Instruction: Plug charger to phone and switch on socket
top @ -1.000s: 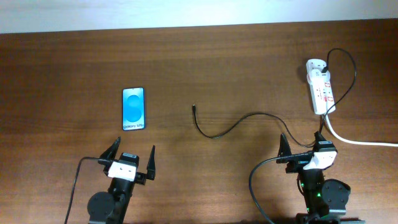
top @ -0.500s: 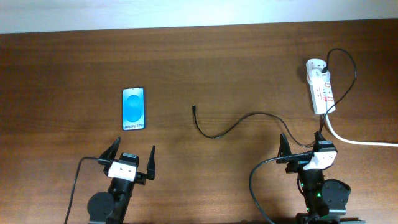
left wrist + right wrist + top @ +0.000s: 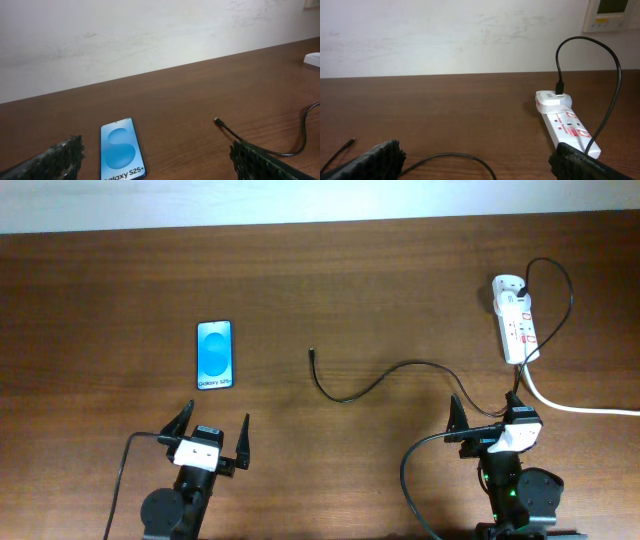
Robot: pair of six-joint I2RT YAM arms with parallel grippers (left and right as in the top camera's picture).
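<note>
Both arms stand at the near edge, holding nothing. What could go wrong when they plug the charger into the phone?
The tip of the charger is small and lies flat, so the jaws may slip off it.
The phone lies loose; pushing the tip in may slide it unless the left gripper steadies it.
The charger also runs close by the right gripper and may snag when that arm reaches for the socket.

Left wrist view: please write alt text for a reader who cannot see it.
A blue-screened phone lies flat on a brown wooden table, ahead of the open left tool. To its right, apart from it, lies the free tip of the black charger; a white wall stands behind.
</note>
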